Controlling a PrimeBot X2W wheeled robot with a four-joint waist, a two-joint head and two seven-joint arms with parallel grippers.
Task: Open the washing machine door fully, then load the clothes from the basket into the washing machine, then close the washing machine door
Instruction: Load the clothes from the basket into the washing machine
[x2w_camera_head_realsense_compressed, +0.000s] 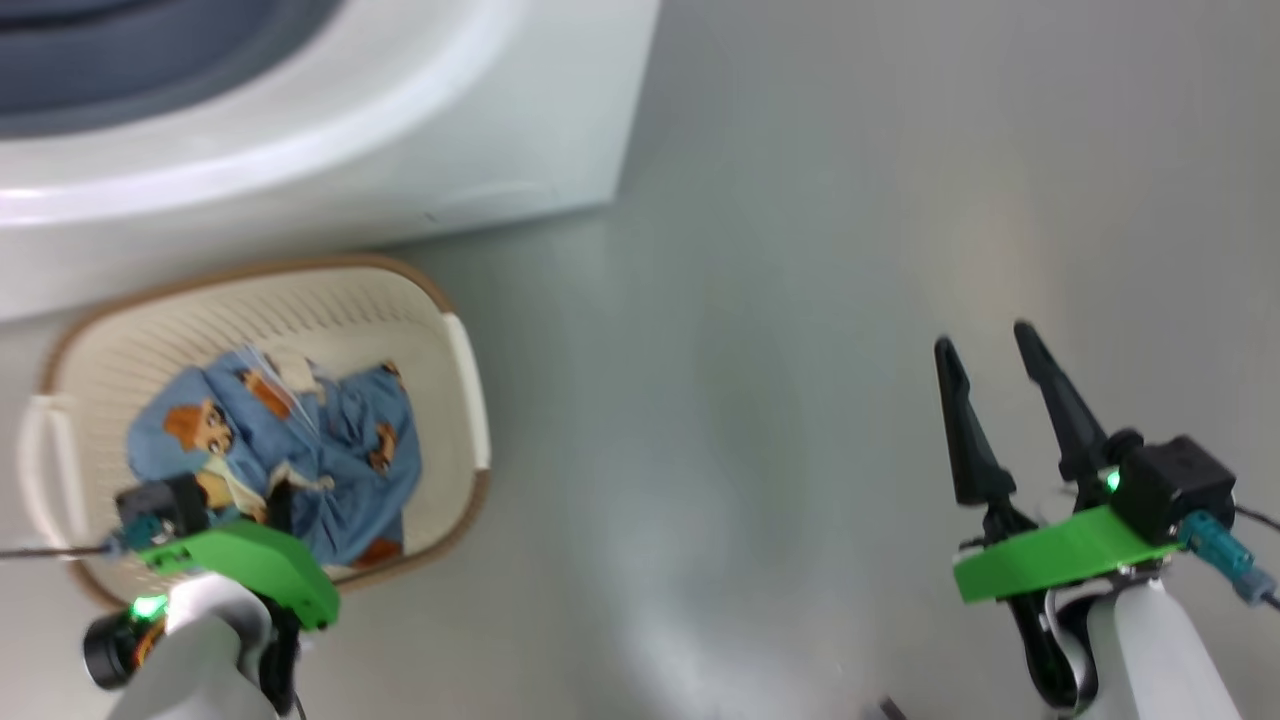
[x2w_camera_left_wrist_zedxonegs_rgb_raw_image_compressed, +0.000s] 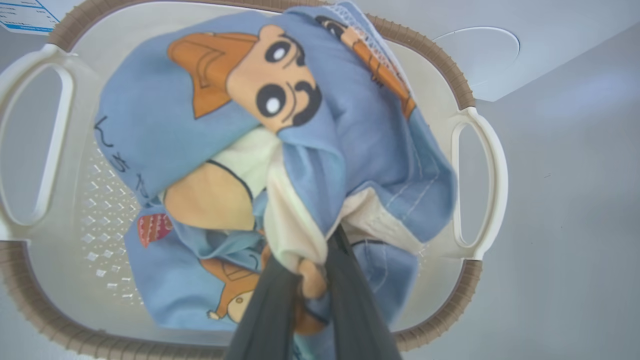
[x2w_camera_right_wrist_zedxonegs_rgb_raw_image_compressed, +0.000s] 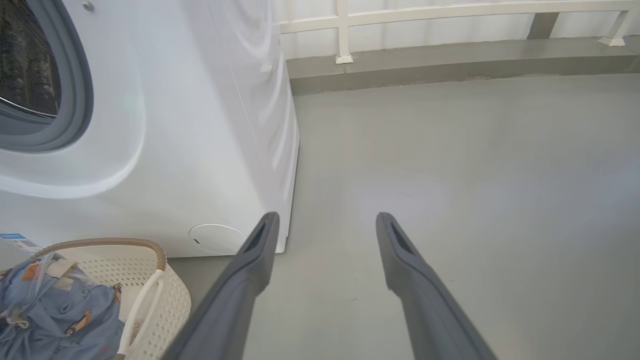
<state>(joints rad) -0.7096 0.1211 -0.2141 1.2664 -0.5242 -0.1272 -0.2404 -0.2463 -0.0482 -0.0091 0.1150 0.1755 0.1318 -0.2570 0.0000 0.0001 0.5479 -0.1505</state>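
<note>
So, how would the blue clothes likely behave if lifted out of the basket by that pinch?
Probably floppy: the clothes lie crumpled in folds, so they should drape and trail below the left gripper, shut on one bunched fold. Likely light, since the fabric looks thin and cotton-like. A trailing edge might drag on the basket rim.

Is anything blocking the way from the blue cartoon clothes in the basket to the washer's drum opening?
Nothing visible does. The left gripper pinches the light blue cartoon-print fabric clothes inside the cream perforated plastic basket, which sits just before the white washing machine; its grey-ringed drum mouth stands uncovered.
</note>
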